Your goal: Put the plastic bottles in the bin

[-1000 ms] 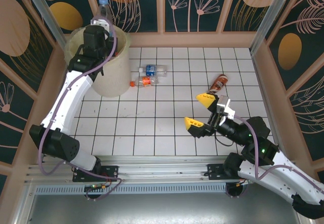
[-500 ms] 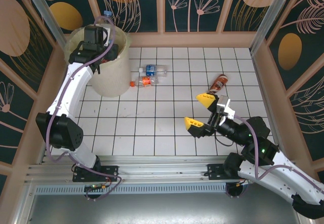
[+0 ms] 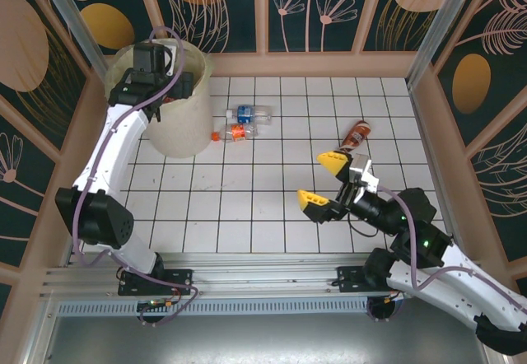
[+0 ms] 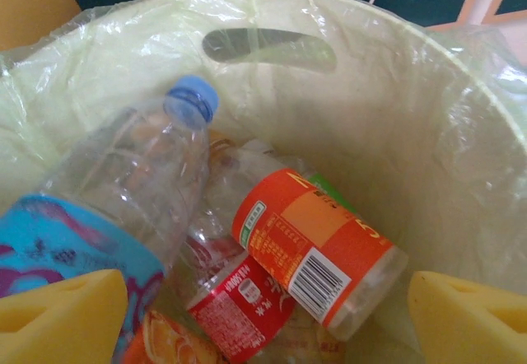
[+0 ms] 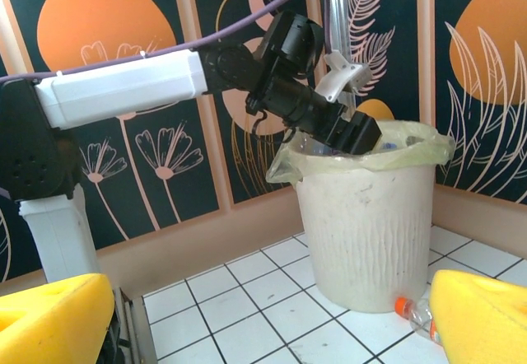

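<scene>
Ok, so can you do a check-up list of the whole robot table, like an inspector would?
Surface: white tiled table, flat, no spills seen.
Job's things: the bin stands at the far left. Inside it lie a blue-capped bottle, an orange-label bottle and a red-label bottle. On the tiles lie a blue-label bottle, an orange bottle and a brown-red bottle.
Clutter: nothing seen.
Grippers: left gripper open above the bin; right gripper open and empty above the tiles.
Cables: purple cable runs along the left arm.
Surroundings: dark wall panels with orange shapes.
</scene>
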Tool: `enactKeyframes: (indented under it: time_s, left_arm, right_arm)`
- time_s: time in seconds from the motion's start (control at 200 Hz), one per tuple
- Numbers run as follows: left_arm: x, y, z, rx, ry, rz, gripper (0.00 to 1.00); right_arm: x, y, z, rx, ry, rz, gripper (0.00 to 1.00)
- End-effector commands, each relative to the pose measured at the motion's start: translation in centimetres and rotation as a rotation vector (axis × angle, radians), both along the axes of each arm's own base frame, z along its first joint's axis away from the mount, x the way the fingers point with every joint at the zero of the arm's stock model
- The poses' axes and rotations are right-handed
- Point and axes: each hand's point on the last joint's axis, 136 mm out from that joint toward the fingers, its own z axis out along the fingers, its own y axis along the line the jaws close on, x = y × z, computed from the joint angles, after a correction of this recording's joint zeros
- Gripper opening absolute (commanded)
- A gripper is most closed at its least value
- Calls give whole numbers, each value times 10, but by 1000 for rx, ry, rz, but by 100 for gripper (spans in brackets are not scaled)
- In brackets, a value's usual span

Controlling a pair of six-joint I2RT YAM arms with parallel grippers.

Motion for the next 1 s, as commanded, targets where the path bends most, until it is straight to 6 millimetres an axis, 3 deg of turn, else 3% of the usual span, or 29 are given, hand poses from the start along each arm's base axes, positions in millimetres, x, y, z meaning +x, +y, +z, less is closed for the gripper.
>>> enactKeyframes:
  time_s: [0.0, 0.2, 0.35, 0.46, 0.616, 0.831, 0.921, 0.991]
  left_arm:
    - [-19, -9, 32, -86, -87, -41, 88]
    - [-38, -25, 58, -243, -171, -98, 89]
    - [-43, -31, 56, -279, -147, -119, 88]
    - [-53, -64, 36, -352, -62, -296, 88]
    - [-69, -96, 0, -385, -8, -432, 90]
    - [-79, -147, -18, -299, -4, -523, 93]
    - [-74, -157, -27, -274, 9, -520, 92]
    - [-65, -151, -26, -247, -12, -473, 91]
  right_arm:
    - [3, -1, 11, 41, 6, -6, 99]
    - [9, 5, 11, 35, 43, -12, 99]
    - [17, 1, 14, 50, 83, -57, 99]
    - [37, -18, 17, 133, 177, -192, 99]
    - [33, -30, 25, 174, 173, -212, 99]
    - [40, -37, 15, 129, 200, -274, 99]
    - [42, -38, 11, 128, 211, -285, 99]
    - [41, -39, 9, 131, 218, -284, 99]
